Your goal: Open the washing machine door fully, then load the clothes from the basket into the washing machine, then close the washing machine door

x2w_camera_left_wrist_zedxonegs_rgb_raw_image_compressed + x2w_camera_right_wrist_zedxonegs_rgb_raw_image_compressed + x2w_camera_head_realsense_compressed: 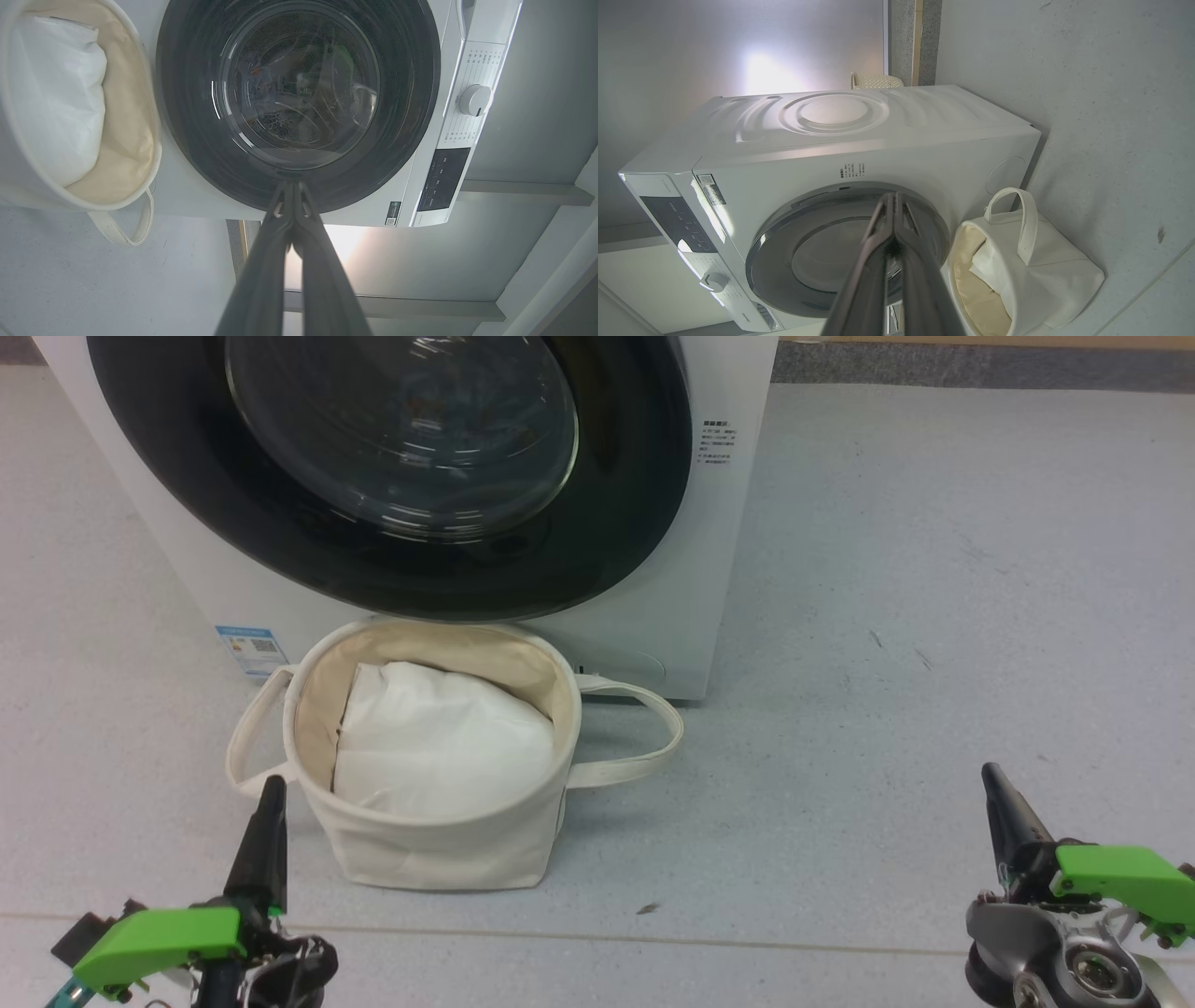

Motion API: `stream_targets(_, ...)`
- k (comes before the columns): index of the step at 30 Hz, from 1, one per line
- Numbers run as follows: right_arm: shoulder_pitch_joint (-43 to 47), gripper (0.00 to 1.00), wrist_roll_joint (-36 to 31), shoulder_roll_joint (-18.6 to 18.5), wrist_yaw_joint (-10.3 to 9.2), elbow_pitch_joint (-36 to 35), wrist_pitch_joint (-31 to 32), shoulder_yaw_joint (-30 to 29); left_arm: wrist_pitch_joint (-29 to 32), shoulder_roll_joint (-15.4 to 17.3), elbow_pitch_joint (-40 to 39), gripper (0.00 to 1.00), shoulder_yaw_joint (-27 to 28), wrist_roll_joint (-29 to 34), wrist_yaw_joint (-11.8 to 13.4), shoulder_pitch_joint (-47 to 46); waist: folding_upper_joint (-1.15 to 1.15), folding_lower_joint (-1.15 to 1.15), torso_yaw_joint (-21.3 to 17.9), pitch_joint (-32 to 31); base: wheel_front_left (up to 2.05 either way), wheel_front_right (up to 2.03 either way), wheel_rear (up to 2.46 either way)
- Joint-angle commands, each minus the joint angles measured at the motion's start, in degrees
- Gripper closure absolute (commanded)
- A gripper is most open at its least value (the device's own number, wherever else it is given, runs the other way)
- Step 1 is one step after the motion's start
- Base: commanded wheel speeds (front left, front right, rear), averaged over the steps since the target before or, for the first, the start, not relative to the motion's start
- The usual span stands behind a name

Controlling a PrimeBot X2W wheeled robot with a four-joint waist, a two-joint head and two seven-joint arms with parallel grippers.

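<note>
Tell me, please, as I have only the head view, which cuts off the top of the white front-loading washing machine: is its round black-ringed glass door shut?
Observer: Yes; in the right wrist view the round black-ringed glass door lies flush against the white front-loading washing machine, no gap showing.
Operator: Thanks. Where are the controls?
Observer: The left wrist view shows a round white dial and a dark rectangular display panel on the machine's top strip.
Operator: Does anything stand behind the machine?
Observer: The right wrist view shows a cream woven object behind it; I cannot tell what it is.
</note>
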Motion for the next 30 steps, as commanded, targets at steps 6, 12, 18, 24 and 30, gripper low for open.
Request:
stream_targets(6,-0.31,1.0,1.08,-1.86,0.0,-2.43,-1.2,1.99,0.39,0.4,-2.15,1.0,2.09,-0.03,0.04,-0.61,0.0,0.0,0.0,0.01,0.0,0.0,0.0)
stream_targets(12,-0.33,1.0,1.82,-2.51,0.0,-2.69,-1.88,2.83,0.39,0.4,-2.16,1.0,2.09,-0.03,0.04,-0.6,0.0,0.0,0.0,0.01,0.0,0.0,0.0)
stream_targets(18,-0.35,1.0,2.55,-3.15,0.0,-2.97,-2.56,3.66,0.4,0.39,-2.17,1.0,2.09,-0.03,0.04,-0.6,0.0,0.0,0.01,0.02,0.0,0.0,0.0)
stream_targets(24,-0.38,1.0,3.27,-3.78,0.0,-3.25,-3.23,4.48,0.4,0.39,-2.19,1.0,2.09,-0.03,0.05,-0.59,0.0,0.0,0.01,0.03,0.0,0.0,0.0)
stream_targets(30,-0.41,1.0,3.98,-4.4,0.0,-3.53,-3.9,5.29,0.4,0.39,-2.2,1.0,2.09,-0.03,0.05,-0.59,0.0,0.0,0.01,0.04,0.0,0.0,0.0)
